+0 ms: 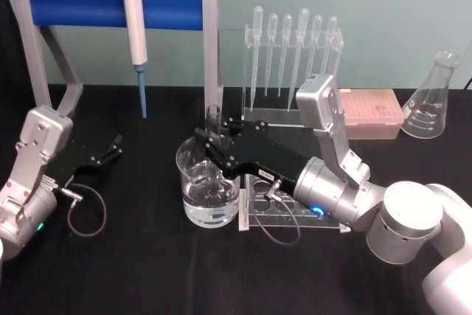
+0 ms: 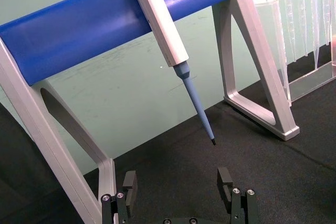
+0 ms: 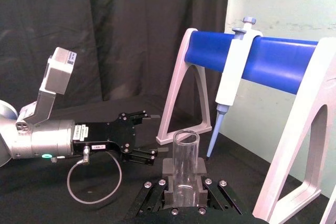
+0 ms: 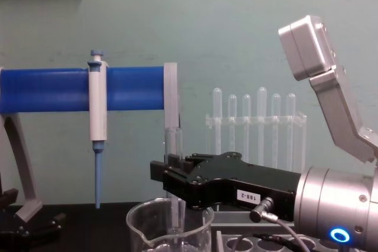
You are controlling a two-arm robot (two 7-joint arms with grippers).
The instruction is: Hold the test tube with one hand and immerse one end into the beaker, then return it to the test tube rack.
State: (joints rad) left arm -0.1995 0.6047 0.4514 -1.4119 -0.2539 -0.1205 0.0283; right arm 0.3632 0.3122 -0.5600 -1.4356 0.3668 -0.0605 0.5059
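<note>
At the left edge of the head view the left gripper (image 1: 110, 149) rests low over the black bench (image 1: 133, 271), its fingers parted and holding nothing; its own wrist view shows the two fingertips (image 2: 129, 182) spread wide below the white-and-blue pipettor (image 2: 163, 30) hanging on the blue bar of the stand (image 2: 79, 30). Near the centre of the head view stands the beaker (image 1: 209, 186), wide, clear, with liquid in its lower part. The test tube (image 1: 214, 127) is a clear glass cylinder, upright, its open rim above the beaker and its lower end inside the beaker's mouth. The right gripper (image 1: 212, 143) reaches in from the lower right and is clenched on the tube just above the beaker's rim. The right wrist view shows the tube's body gripped between the finger pads, which the head view hides. The chest view shows the tube (image 4: 172, 163) from the side, rising above the black gripper (image 4: 171, 175) and passing down into the beaker (image 4: 171, 228). At upper right of the head view stand a rack of pipettes (image 1: 291, 57) and a flask (image 1: 434, 97).
</note>
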